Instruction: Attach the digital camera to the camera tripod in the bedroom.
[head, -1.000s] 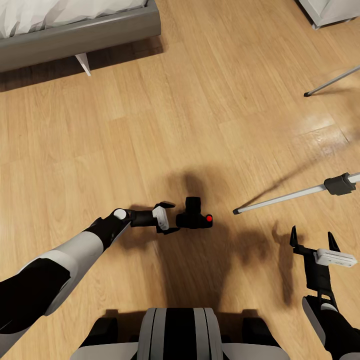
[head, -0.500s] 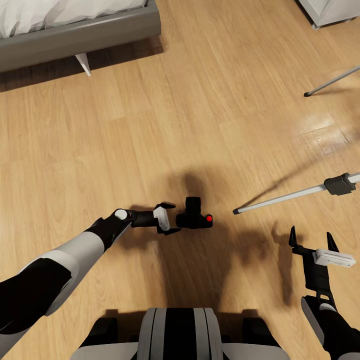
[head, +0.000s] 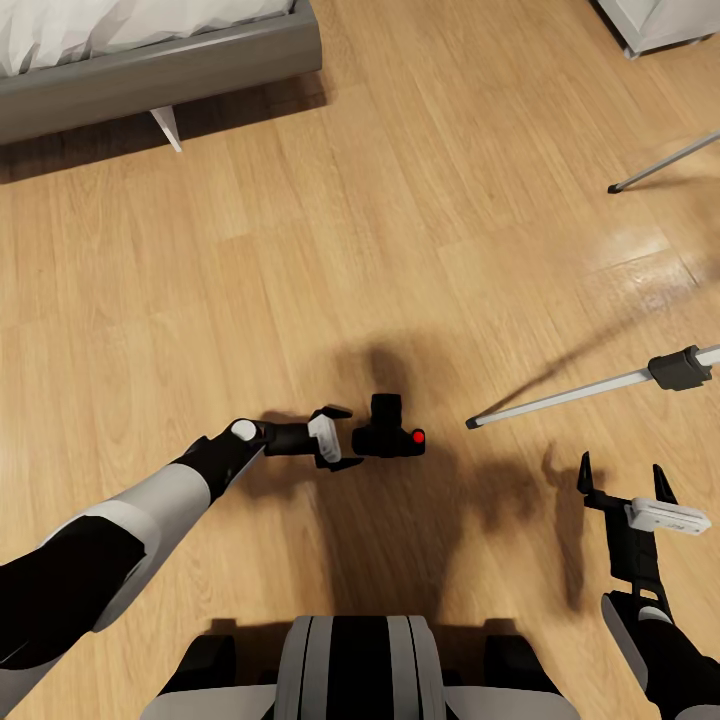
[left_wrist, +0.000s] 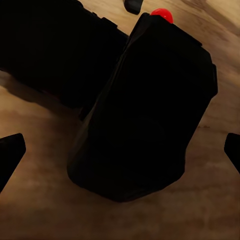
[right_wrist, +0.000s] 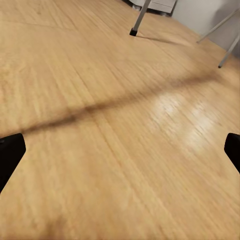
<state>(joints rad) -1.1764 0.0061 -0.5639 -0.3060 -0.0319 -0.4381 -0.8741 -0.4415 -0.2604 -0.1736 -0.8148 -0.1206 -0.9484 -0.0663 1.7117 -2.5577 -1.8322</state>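
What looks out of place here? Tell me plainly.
The digital camera sits on the bare wood floor, not on the camera tripod standing apart to its right. The left end effector is open beside it; the right end effector is open, holding nothing.

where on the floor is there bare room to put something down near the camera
Bare wood floor stretches between the bed and the digital camera. More lies between the camera and the right claw. It is crowded at the camera's left, by the left claw, and near the camera tripod legs.
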